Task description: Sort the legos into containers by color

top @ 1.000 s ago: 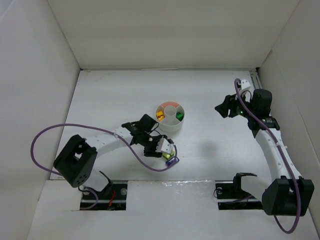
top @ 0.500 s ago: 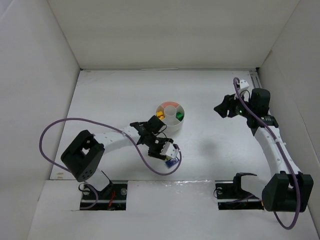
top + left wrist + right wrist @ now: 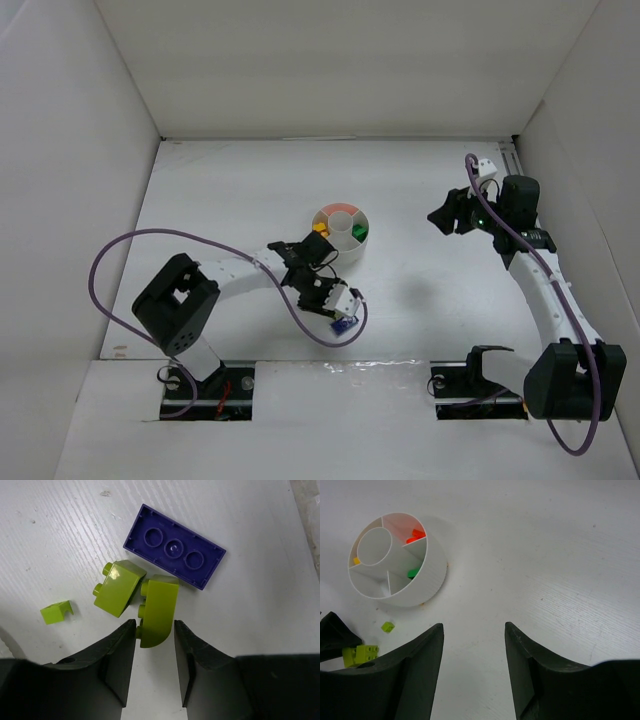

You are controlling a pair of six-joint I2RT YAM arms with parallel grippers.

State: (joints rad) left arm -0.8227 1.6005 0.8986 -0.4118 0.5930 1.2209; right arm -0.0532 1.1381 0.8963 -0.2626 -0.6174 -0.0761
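Lime lego (image 3: 159, 611) lies on the table (image 3: 260, 555), its near end pinched between the fingertips of the left gripper (image 3: 154, 629), both jaws against its sides. A second lime brick (image 3: 119, 587) sits just beside it at 10 o'clock, a purple plate (image 3: 174, 546) at 12 o'clock, and a lime scrap (image 3: 56, 612) apart at 9 o'clock. The right gripper (image 3: 474, 630) hangs half open, holding nothing. The white dish (image 3: 427, 575) is at its 10 o'clock, with orange, green and yellow pieces in its wedges.

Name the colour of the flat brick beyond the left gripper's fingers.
Purple brick; left wrist view shows it best.
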